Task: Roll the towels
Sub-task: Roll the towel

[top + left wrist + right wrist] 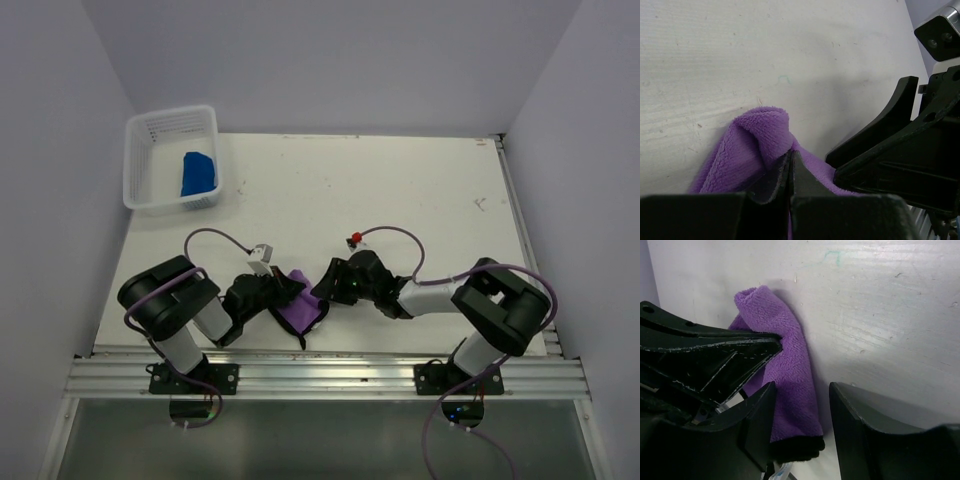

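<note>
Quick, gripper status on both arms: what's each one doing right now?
Left gripper: closed, pinching the purple towel.
Right gripper: open, jaws either side of that towel's end, not gripping it.

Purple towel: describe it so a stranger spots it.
On the white table's near edge, between the black arms, lies a crumpled purple fleece towel, pinched by the left gripper. The bright blue towel sits far off, inside the white mesh basket.

Two towels counted, one purple towel (303, 312) at 6 o'clock, one blue towel (198, 173) at 10 o'clock, one white mesh basket (170, 114), two grippers, left gripper (791, 159) and right gripper (802, 390), one table (400, 200)
</note>
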You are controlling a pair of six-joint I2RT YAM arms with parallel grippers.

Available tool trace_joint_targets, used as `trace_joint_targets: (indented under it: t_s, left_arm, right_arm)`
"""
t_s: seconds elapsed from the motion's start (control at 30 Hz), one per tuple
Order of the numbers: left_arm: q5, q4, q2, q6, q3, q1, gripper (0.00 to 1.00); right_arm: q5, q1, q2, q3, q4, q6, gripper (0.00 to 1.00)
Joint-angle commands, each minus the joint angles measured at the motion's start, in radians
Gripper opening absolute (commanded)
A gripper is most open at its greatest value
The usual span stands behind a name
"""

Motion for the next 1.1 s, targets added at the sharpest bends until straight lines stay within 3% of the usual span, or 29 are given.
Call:
trace_joint_targets:
  t_s: [0.0, 0.23, 0.63, 0.83, 1.07]
  left_arm:
    - [-0.041, -0.104, -0.003, 0.045, -0.012, 0.0, 0.0]
    - [-0.053, -0.148, -0.028, 0.055, -0.003, 0.0, 0.0]
    - [-0.072, -0.168, -0.031, 0.06, 0.007, 0.0, 0.0]
    - [-0.076, -0.188, -0.045, 0.064, 0.016, 0.002, 0.0]
    - [-0.084, -0.225, -0.072, 0.068, 0.036, 0.003, 0.0]
  right_arm:
    - [-0.042, 0.001, 0.013, -0.002, -0.004, 0.013, 0.5]
    - [-0.079, 0.007, 0.027, -0.033, 0.019, -0.009, 0.48]
    - [-0.028, 0.074, 0.032, -0.007, -0.096, -0.066, 0.49]
    - [0.05, 0.094, 0.027, -0.001, -0.192, -0.106, 0.38]
    - [0.127, 0.137, 0.013, 0.05, -0.277, -0.147, 0.17]
